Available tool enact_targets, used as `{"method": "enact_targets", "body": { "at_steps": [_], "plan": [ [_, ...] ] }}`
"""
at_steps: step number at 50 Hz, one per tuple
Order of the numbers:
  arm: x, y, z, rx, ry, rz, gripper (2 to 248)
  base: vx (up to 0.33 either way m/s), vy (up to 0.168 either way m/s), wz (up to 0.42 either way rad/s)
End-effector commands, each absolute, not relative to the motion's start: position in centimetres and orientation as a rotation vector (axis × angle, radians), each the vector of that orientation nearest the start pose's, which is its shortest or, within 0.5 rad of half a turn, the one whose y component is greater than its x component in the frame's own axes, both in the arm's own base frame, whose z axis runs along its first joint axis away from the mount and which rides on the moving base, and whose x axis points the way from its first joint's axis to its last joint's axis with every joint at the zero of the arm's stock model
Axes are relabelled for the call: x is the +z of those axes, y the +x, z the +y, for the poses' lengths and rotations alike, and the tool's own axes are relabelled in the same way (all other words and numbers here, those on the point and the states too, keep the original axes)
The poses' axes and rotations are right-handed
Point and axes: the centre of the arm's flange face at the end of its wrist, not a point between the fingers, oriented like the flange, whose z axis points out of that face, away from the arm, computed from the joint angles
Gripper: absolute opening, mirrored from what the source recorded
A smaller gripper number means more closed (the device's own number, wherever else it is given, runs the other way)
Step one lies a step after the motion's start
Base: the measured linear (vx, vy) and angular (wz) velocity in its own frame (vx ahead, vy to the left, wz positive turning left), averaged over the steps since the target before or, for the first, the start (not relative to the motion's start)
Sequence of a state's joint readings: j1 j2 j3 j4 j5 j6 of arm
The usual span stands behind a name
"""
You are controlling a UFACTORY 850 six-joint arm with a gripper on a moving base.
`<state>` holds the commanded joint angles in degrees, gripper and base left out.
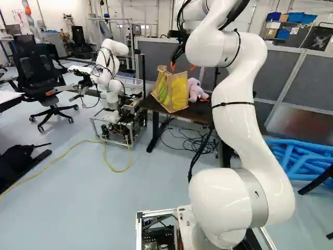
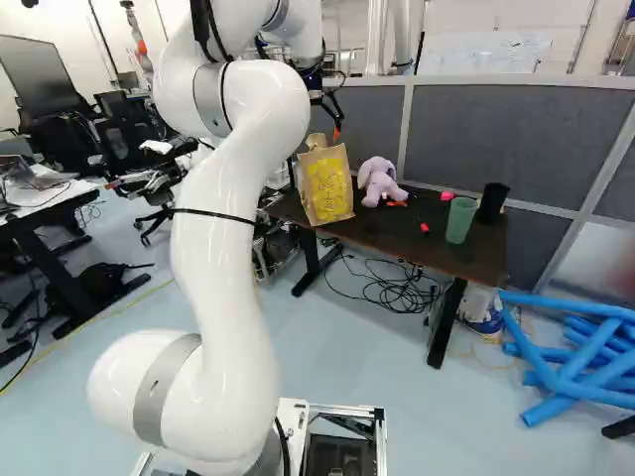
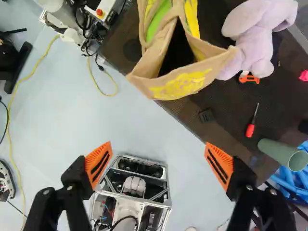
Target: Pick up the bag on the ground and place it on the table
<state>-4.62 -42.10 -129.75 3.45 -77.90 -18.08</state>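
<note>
**Paper bag upright on the desk, 1 hand apart near it**

We list, near to far:

- 1 white arm [image 1: 244,114], ours, rising from the base.
- Blue tubes [image 2: 580,362], piled on the floor to the right in the right base view.
- 1 hand [image 1: 182,66], black, 2 fingers with orange pads [image 3: 98,163]. In the wrist view we find the fingers wide apart, nothing between them in grip.
- 1 dark desk [image 2: 397,233], cables [image 2: 392,288] on the floor beneath.
- 1 green cup [image 2: 460,220], 1 black cup [image 2: 492,202] just beside it, both on the desk.
- 1 red-handled screwdriver [image 3: 250,129], lying on the desk.
- 1 brown bag [image 1: 172,94], yellow-marked, mouth open, standing at the desk's end; in the wrist view, ahead of the hand and clear of the fingers.
- 1 lilac plush toy [image 2: 379,181], on the desk beside the bag.
- 1 gray partition [image 2: 526,139], behind the desk.
</note>
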Motion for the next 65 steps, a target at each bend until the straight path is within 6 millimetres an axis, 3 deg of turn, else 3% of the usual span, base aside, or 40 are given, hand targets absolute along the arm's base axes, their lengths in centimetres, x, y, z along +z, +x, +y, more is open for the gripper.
{"method": "enact_targets", "body": {
  "at_steps": [34,65],
  "plan": [
    [69.73,70.66,-5.18,-0.278,-3.084,-0.352,247,-0.140,-0.004,0.008],
    [69.73,70.66,-5.18,-0.278,-3.084,-0.352,247,0.000,0.000,0.000]
  ]
}}
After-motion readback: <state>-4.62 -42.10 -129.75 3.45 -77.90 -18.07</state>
